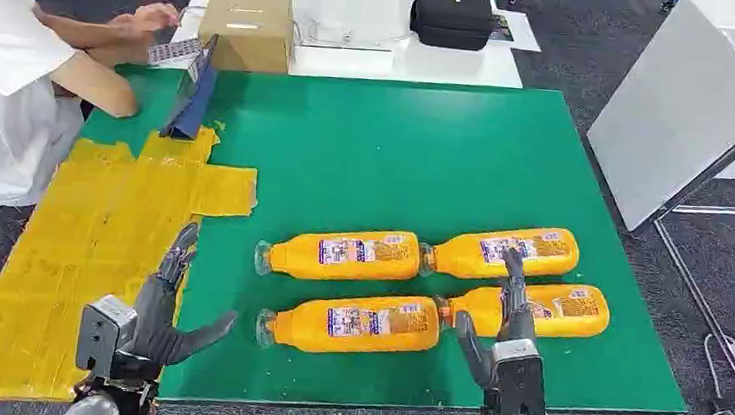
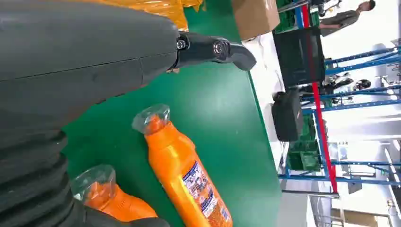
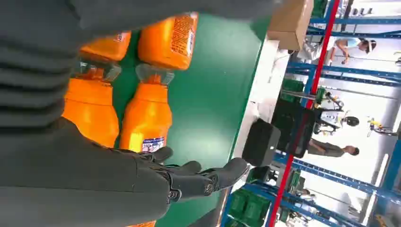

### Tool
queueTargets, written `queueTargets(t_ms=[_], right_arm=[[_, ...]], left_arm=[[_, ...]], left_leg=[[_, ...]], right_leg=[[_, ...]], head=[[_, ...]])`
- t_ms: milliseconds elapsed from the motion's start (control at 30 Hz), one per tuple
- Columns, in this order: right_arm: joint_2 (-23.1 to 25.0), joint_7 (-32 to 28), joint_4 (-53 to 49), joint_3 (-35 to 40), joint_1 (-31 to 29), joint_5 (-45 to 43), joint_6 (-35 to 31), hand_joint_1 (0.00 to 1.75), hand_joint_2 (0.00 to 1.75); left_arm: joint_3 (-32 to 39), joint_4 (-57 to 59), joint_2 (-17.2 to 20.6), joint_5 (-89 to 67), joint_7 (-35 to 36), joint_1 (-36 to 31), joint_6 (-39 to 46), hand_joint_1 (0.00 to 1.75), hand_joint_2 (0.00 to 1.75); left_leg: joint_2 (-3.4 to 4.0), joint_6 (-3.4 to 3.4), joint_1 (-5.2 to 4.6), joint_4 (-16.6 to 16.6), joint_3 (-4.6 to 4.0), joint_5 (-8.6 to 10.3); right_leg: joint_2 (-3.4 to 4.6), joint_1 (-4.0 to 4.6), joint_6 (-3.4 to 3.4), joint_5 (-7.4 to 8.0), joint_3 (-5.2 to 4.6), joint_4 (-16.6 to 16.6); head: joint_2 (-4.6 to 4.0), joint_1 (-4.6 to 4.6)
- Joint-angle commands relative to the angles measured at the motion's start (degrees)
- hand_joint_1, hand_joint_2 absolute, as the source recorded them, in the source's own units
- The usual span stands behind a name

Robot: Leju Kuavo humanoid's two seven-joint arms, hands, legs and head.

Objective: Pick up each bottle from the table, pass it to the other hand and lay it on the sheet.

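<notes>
- Four orange bottles lie on their sides on the green table [image 1: 370,137]: far-left bottle [image 1: 344,254], far-right bottle [image 1: 505,251], near-left bottle [image 1: 353,323], near-right bottle [image 1: 550,309].
- Yellow sheet [image 1: 79,243] lies flat, left.

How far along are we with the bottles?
Nothing looks done: the yellow sheet holds no bottles. All four orange bottles lie on the green table. The right hand hovers open over the near-right bottle; the left hand is open, holding nothing.
</notes>
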Motion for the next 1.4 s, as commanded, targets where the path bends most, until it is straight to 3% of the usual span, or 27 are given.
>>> queueTargets(t_ms=[33, 100, 133, 167, 200, 233, 367, 400, 633, 667, 700, 733, 900, 1167, 1233, 1400], right_arm=[[1.17, -6.87, -0.66, 3.19, -1.17, -7.33, 7.48, 0.00, 0.00], [1.17, -6.87, -0.66, 3.19, -1.17, -7.33, 7.48, 0.00, 0.00], [1.17, -6.87, -0.66, 3.19, -1.17, -7.33, 7.48, 0.00, 1.75], [3.05, -13.70, 0.68, 3.25, -1.10, -9.42, 11.33, 0.00, 1.75], [3.05, -13.70, 0.68, 3.25, -1.10, -9.42, 11.33, 0.00, 1.75], [3.05, -13.70, 0.68, 3.25, -1.10, -9.42, 11.33, 0.00, 0.00], [4.64, -14.01, 1.37, 4.49, -1.39, -7.75, 10.24, 0.00, 0.00], [4.64, -14.01, 1.37, 4.49, -1.39, -7.75, 10.24, 0.00, 1.75], [5.99, -14.13, 1.99, 5.69, -1.67, -6.21, 9.00, 0.00, 1.75], [7.04, -14.20, 2.59, 6.81, -1.95, -5.02, 7.82, 0.02, 1.75], [7.04, -14.20, 2.59, 6.81, -1.95, -5.02, 7.82, 0.99, 1.75], [7.04, -14.20, 2.59, 6.81, -1.95, -5.02, 7.82, 1.43, 1.75], [7.80, -14.15, 3.19, 7.87, -2.25, -4.18, 6.77, 1.57, 1.75], [8.32, -14.18, 3.67, 8.82, -2.55, -3.46, 5.60, 1.57, 1.75], [8.56, -14.08, 4.14, 9.77, -2.91, -3.03, 4.50, 1.71, 1.75], [8.65, -13.91, 4.49, 10.58, -3.24, -2.88, 3.50, 1.75, 1.75]], left_arm=[[-0.68, 0.98, -1.08, -2.52, -7.10, -1.04, 3.76, 0.00, 0.00], [-0.68, 0.98, -1.08, -2.52, -7.10, -1.04, 3.76, 0.00, 0.00], [-0.68, 0.98, -1.08, -2.52, -7.10, -1.04, 3.76, 0.00, 1.75], [-1.29, 2.04, -2.35, -3.55, -13.35, -1.05, 4.45, 0.00, 1.75], [-1.29, 2.04, -2.35, -3.55, -13.35, -1.05, 4.45, 0.00, 1.75], [-1.29, 2.04, -2.35, -3.55, -13.35, -1.05, 4.45, 0.00, 1.75], [-2.03, 2.39, -3.17, -4.36, -13.52, -1.35, 5.06, 0.00, 1.75], [-2.03, 2.39, -3.17, -4.36, -13.52, -1.35, 5.06, 0.00, 1.75], [-2.72, 2.58, -3.77, -5.03, -13.46, -1.66, 5.64, 0.00, 1.75], [-3.43, 2.74, -4.20, -5.56, -13.26, -1.95, 6.22, 0.10, 1.75], [-3.43, 2.74, -4.20, -5.56, -13.26, -1.95, 6.22, 1.47, 1.75], [-3.43, 2.74, -4.20, -5.56, -13.26, -1.95, 6.22, 1.75, 1.75], [-4.07, 2.87, -4.47, -6.00, -12.99, -2.20, 6.79, 1.75, 1.75], [-4.76, 2.97, -4.55, -6.39, -12.74, -2.47, 7.35, 1.75, 1.75], [-5.41, 3.03, -4.53, -6.66, -12.46, -2.73, 8.01, 1.75, 1.75], [-6.03, 3.06, -4.45, -6.76, -12.22, -2.96, 8.62, 1.75, 1.75]], left_leg=[[-0.03, -0.08, 0.08, -0.02, 0.22, -0.10], [-0.03, -0.10, 0.11, -0.01, 0.34, -0.15], [-0.03, -0.08, 0.08, -0.01, 0.25, -0.11], [-0.03, -0.06, 0.05, -0.04, 0.19, -0.07], [-0.03, -0.05, 0.03, -0.03, 0.12, -0.04], [-0.03, -0.08, 0.08, -0.02, 0.24, -0.10], [-0.02, -0.07, 0.07, -0.02, 0.17, -0.07], [-0.03, -0.09, 0.10, -0.01, 0.30, -0.13], [-0.03, -0.07, 0.06, -0.03, 0.21, -0.08], [-0.03, -0.05, 0.03, -0.03, 0.12, -0.04], [-0.03, -0.09, 0.10, 0.00, 0.29, -0.13], [-0.03, -0.07, 0.07, -0.03, 0.21, -0.08], [-0.02, -0.06, 0.05, -0.02, 0.16, -0.06], [-0.02, -0.05, 0.04, -0.03, 0.13, -0.04], [-0.03, -0.05, 0.05, -0.02, 0.14, -0.05], [-0.03, -0.07, 0.06, -0.02, 0.18, -0.08]], right_leg=[[0.12, 0.06, -0.14, -0.08, 0.24, -0.05], [0.16, 0.08, -0.18, -0.13, 0.35, -0.04], [0.14, 0.06, -0.15, -0.10, 0.26, -0.03], [0.11, 0.04, -0.12, -0.07, 0.19, -0.04], [0.08, 0.02, -0.09, -0.04, 0.12, -0.03], [0.13, 0.06, -0.15, -0.09, 0.25, -0.04], [0.11, 0.05, -0.12, -0.06, 0.18, -0.04], [0.15, 0.08, -0.17, -0.12, 0.31, -0.04], [0.11, 0.05, -0.13, -0.08, 0.22, -0.04], [0.07, 0.02, -0.09, -0.04, 0.12, -0.04], [0.15, 0.08, -0.18, -0.12, 0.31, -0.04], [0.11, 0.05, -0.13, -0.07, 0.21, -0.05], [0.10, 0.04, -0.11, -0.06, 0.17, -0.04], [0.08, 0.03, -0.10, -0.04, 0.12, -0.04], [0.08, 0.03, -0.10, -0.05, 0.15, -0.03], [0.10, 0.04, -0.12, -0.07, 0.19, -0.04]], head=[[0.00, 0.00], [0.00, 0.00], [0.00, 0.00], [0.00, 0.00], [0.00, 0.00], [0.00, 0.00], [0.00, 0.00], [0.00, 0.00], [0.02, 0.00], [0.00, 0.00], [0.00, 0.00], [0.00, 0.00], [0.00, 0.00], [0.00, 0.00], [0.00, 0.00], [0.00, 0.00]])
